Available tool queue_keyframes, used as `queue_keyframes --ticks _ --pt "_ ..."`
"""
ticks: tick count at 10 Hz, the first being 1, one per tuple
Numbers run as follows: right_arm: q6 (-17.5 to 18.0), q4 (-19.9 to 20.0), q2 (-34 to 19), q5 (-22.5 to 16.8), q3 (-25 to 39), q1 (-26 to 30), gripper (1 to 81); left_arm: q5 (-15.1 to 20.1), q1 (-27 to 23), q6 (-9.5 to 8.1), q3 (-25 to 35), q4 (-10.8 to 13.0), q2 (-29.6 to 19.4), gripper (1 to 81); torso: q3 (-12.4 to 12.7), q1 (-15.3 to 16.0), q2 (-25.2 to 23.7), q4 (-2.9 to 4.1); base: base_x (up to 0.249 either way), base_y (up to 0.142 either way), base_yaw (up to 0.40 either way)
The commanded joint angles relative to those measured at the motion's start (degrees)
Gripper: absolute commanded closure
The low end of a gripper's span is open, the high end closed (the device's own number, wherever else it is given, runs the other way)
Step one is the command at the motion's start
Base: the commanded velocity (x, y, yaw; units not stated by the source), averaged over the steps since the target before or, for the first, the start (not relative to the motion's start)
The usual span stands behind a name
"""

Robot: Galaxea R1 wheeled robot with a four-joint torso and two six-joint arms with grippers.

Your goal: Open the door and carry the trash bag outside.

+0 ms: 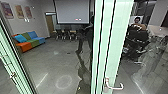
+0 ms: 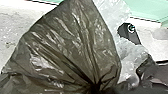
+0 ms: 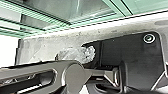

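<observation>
In the head view, see a bent silver door lever (image 1: pixel 116 88) on a pale-green-edged glass door (image 1: pixel 122 32), close ahead and to the right; cannot tell if latched or ajar. Judging by that, probably still needs opening, or passing through: best to press the lever fully before moving the door, then roll through slowly, clear of both edges. In the left wrist view, find the dark, glossy, translucent plastic trash bag (image 2: pixel 75 42), pleats drawn tight into the left gripper (image 2: pixel 97 88), apparently pinched at the neck. Keep that hold firm and carry the bag away from the frame, to avoid snagging or tearing thin film. Looks to be carried near the base, with crumpled clear plastic (image 2: pixel 132 58) just beside. In the right wrist view, look past the robot's own grey bar (image 3: pixel 75 75) and black plate (image 3: pixel 135 60) towards green-edged glass; seems posed over the base, so raise before reaching for the lever. Cannot tell whether wide or narrow at the right gripper.
</observation>
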Motion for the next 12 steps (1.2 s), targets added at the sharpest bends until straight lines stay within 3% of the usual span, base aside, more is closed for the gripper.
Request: queue_keyframes --ticks 1,4,8,10,12 --pt "-0.04 -0.60 -11.42 -6.17 9.86 10.61 1.0 3.11 -2.21 0.06 0.48 0.50 0.33 81.1 0.00 0.00 0.00 0.00 0.000 0.000 0.000" --pt "1.20 0.62 -17.76 -11.63 12.34 17.73 1.0 3.11 -2.13 0.06 0.48 0.50 0.86 81.1 -0.02 0.00 0.00 0.00 0.000 0.000 0.000" --pt "2.16 4.15 -24.18 -23.94 14.44 31.17 1.0 3.02 -2.57 -0.11 0.39 0.41 1.30 81.1 -0.02 0.00 0.00 0.00 0.000 0.000 0.000" --pt "8.37 6.09 -26.98 -29.91 15.93 39.18 1.0 2.93 -2.57 -0.11 0.39 0.24 1.38 81.1 -0.02 0.00 0.00 0.00 0.000 0.000 0.000" --pt "18.02 6.08 -30.32 -34.20 17.78 46.37 1.0 2.93 -2.57 -0.11 0.39 0.24 1.38 81.1 -0.02 0.00 0.00 0.00 0.000 0.000 0.000"
